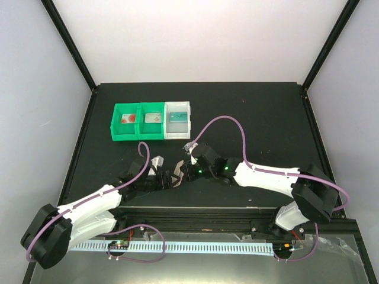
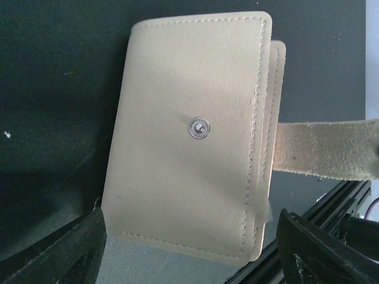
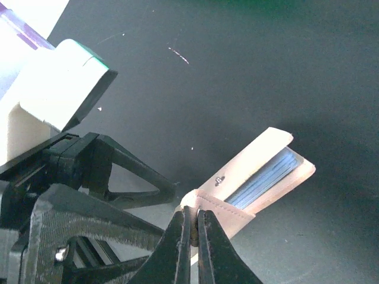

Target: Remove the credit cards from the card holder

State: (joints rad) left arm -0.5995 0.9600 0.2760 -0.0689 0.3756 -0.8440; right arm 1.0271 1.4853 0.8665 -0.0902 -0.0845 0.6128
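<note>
The tan card holder (image 1: 176,176) hangs just above the table's near edge, between my two grippers. In the left wrist view its snap-stud face (image 2: 189,136) fills the frame and its tab (image 2: 325,148) stretches out to the right. My right gripper (image 3: 194,222) is shut on the end of that tab. Blue-grey inner pockets (image 3: 269,174) show edge-on in the slightly parted card holder. My left gripper (image 2: 192,260) stands open, a finger (image 2: 65,248) on each side of the card holder's lower end. Credit cards lie in the bins: red-pink (image 1: 126,119), pale (image 1: 153,118), teal (image 1: 177,116).
A green two-compartment bin (image 1: 140,135) and a white bin (image 1: 188,121) stand side by side at the back left of the black mat. An aluminium rail (image 1: 195,208) runs along the near edge right below the grippers.
</note>
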